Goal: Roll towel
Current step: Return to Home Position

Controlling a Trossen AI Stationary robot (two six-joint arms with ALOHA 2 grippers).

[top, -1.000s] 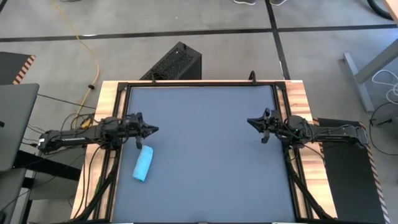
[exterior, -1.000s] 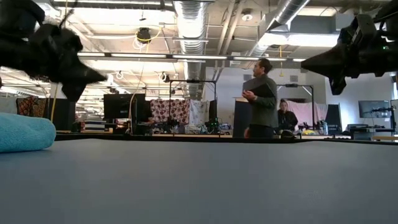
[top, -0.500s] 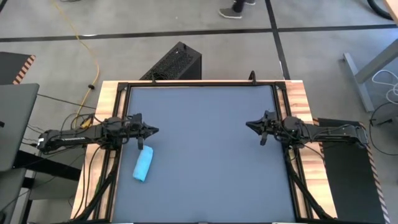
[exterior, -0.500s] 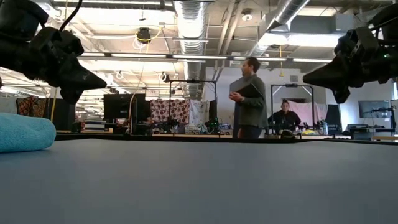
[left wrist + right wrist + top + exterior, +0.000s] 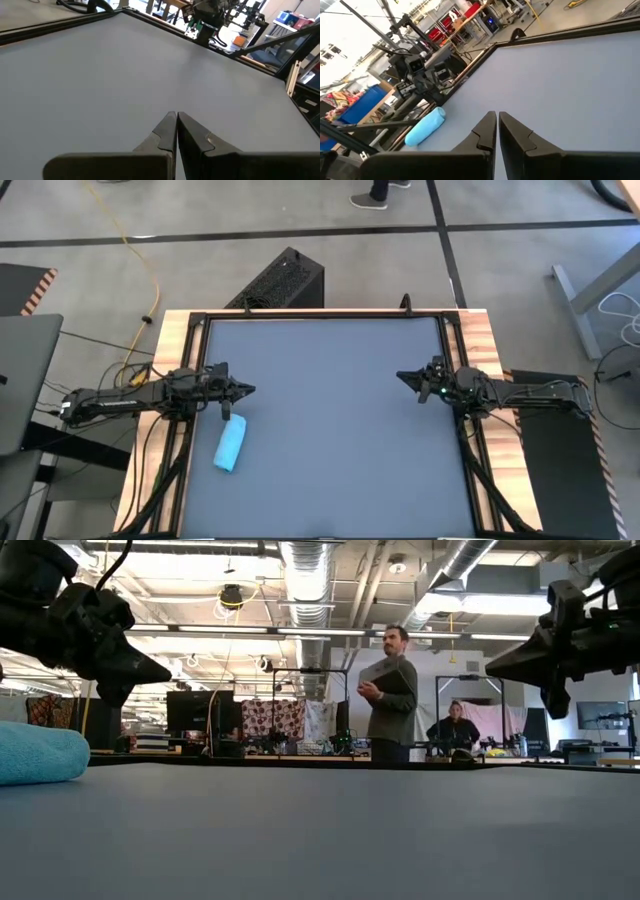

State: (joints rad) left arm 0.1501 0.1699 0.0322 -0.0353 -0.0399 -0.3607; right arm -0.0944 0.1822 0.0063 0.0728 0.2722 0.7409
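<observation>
Seen from above, with twelve o'clock at the table's far edge, the towel (image 5: 230,444) lay at about eight o'clock on the dark grey table (image 5: 330,430). It was close to the left edge and rolled into a short, light-blue cylinder. Its long axis ran roughly from one o'clock to seven o'clock. In the low view the rolled towel (image 5: 40,752) rested flat on the tabletop with one rounded end showing. From the right wrist camera the towel (image 5: 425,126) lay across the table, near the base of the opposite arm.

The left gripper (image 5: 248,390) sat at nine o'clock, just beyond the towel's upper end and not touching it, its tip pointing toward three o'clock. It was raised above the surface in the low view (image 5: 165,670). Its wrist camera showed the fingers (image 5: 167,127) clenched together over bare tabletop, holding nothing.

The right gripper (image 5: 402,376) was at three o'clock, well apart from the towel, pointing toward nine o'clock and also lifted off the table (image 5: 492,662). Its fingers (image 5: 487,127) were pressed together and empty.

Beyond the table, a standing person (image 5: 390,700) held a flat object against the chest.
</observation>
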